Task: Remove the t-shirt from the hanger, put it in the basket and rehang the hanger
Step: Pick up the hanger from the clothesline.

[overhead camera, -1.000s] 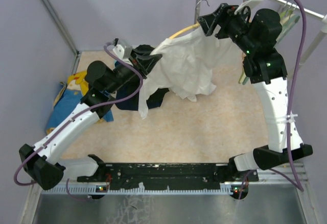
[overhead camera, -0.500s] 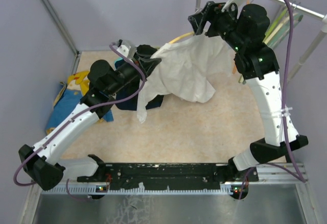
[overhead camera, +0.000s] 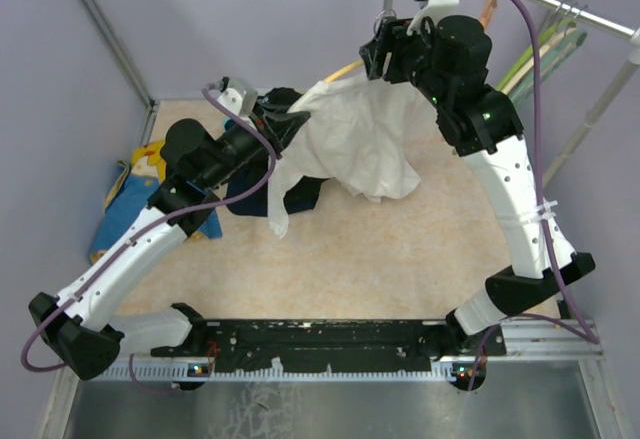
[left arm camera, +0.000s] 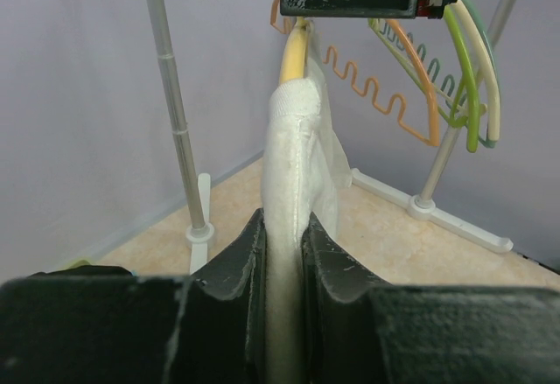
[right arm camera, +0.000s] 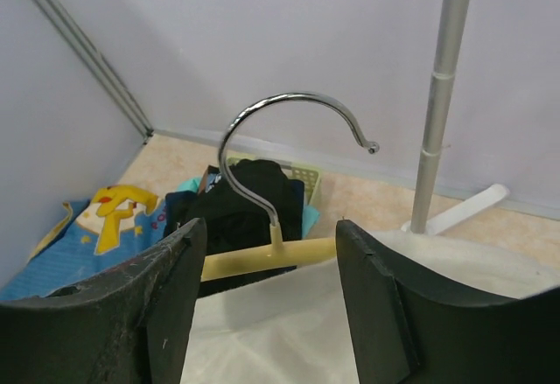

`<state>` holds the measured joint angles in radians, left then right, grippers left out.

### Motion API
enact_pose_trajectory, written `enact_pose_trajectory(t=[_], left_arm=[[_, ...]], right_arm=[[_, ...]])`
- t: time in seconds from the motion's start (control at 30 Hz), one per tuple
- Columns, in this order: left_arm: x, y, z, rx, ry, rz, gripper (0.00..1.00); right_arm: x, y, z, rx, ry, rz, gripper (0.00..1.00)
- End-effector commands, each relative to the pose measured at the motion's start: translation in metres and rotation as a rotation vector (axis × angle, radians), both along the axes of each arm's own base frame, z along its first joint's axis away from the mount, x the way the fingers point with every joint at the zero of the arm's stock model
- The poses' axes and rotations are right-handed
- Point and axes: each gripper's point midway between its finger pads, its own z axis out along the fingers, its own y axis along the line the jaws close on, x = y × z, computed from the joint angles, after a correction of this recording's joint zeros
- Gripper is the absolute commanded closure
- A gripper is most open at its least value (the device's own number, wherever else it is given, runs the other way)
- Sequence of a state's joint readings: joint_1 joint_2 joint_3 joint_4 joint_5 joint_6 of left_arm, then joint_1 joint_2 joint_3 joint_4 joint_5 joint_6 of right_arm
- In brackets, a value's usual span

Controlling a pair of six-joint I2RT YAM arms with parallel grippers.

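The white t-shirt [overhead camera: 360, 139] hangs off a yellow hanger [overhead camera: 345, 67] with a metal hook, held up above the table. My left gripper [overhead camera: 288, 119] is shut on a fold of the shirt's left edge, and the fabric [left arm camera: 293, 139] is pinched between its jaws. My right gripper [overhead camera: 378, 54] is open, above the hanger's middle. In the right wrist view the yellow bar [right arm camera: 254, 260] and hook [right arm camera: 289, 113] lie between and beyond the spread jaws, with the shirt [right arm camera: 350, 331] below. The hanger's middle [left arm camera: 293, 56] pokes out of the shirt.
A pile of dark clothes [overhead camera: 295, 187] lies under the shirt. A blue and yellow cloth [overhead camera: 135, 174] lies at the left. The rack's rail [overhead camera: 545, 1] with coloured hangers [overhead camera: 540, 49] stands at the back right, and a rack post [left arm camera: 171, 104] at the back.
My right gripper has moved left and down along the hanger. The shirt has bunched toward the left. My left arm has pulled slightly left, still gripping the shirt.
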<state>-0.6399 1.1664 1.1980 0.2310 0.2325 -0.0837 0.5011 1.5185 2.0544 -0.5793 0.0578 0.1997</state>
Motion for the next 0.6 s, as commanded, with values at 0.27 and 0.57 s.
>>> enact_pose_trajectory(t=[0.27,0.57], left_arm=[[-0.028,0.014,0.060,-0.103,-0.138,-0.028,1.00],[-0.030,0.012,0.058,-0.099,-0.134,-0.045,1.00]], right_arm=[[0.004,-0.003,0.021,0.018,-0.091,-0.028,0.58],[0.008,0.003,0.020,0.025,-0.093,-0.014,0.82]])
